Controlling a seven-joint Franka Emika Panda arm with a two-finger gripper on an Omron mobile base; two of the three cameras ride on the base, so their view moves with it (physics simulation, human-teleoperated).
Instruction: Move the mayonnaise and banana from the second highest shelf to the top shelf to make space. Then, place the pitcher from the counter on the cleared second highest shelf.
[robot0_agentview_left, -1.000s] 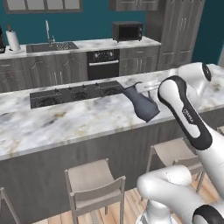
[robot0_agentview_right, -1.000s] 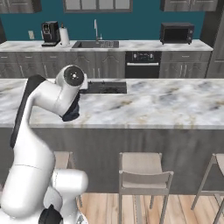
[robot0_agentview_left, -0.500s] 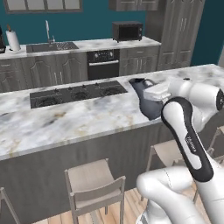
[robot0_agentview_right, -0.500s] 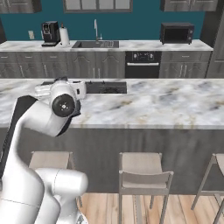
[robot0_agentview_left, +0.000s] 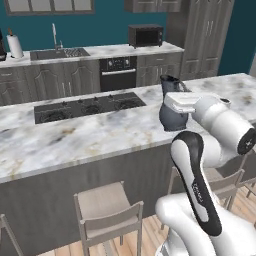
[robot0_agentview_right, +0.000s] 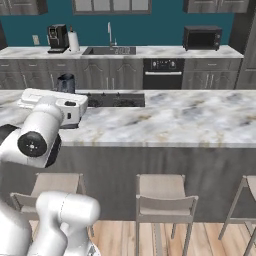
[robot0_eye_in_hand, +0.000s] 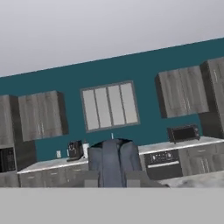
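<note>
Carrying the pitcher (robot0_agentview_left: 173, 111) clamped tight in our gripper (robot0_eye_in_hand: 111, 181), we keep it upright, raised above the counter (robot0_agentview_left: 95, 137) below.

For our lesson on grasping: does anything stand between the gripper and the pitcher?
Nothing visible does. The gripper is already shut on the pitcher, by the near edge of the counter.
</note>
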